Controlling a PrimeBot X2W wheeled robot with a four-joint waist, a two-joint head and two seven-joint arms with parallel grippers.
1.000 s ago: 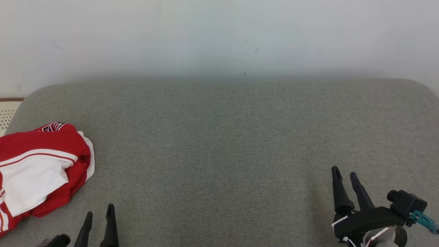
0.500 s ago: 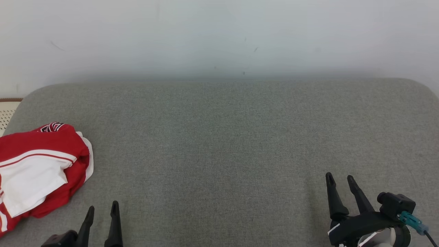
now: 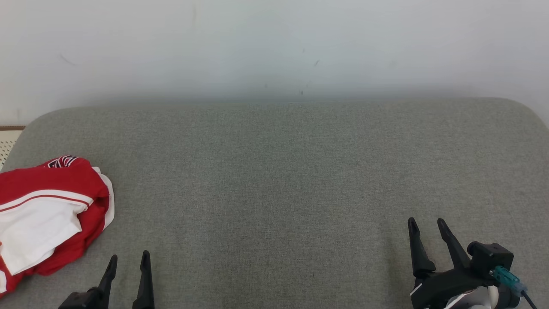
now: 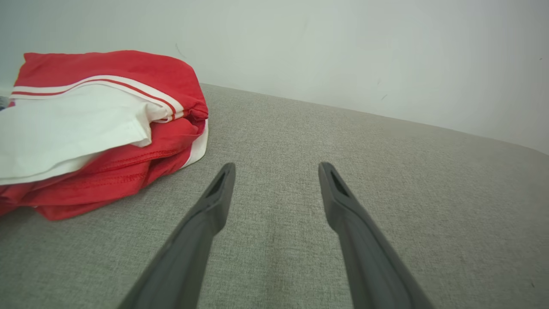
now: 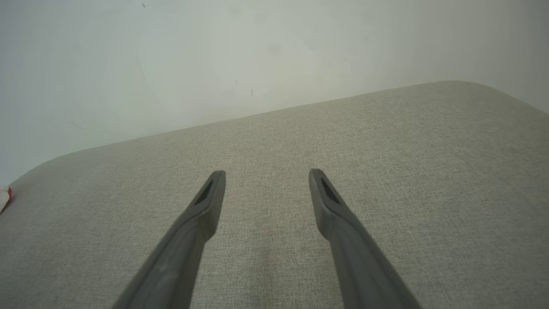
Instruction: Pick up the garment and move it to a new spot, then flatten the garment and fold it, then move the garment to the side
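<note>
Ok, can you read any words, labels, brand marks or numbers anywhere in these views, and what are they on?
None can be read.
garment: black-and-white patch on its far red edge, possibly a logo, too small and blurred to read.
wall: a few dark specks, which look like scuffs rather than writing.

Grey fabric cushion (image 3: 274,180), scuffed white wall (image 3: 274,43) behind, perhaps a woven chair seat (image 3: 6,143) far left
</note>
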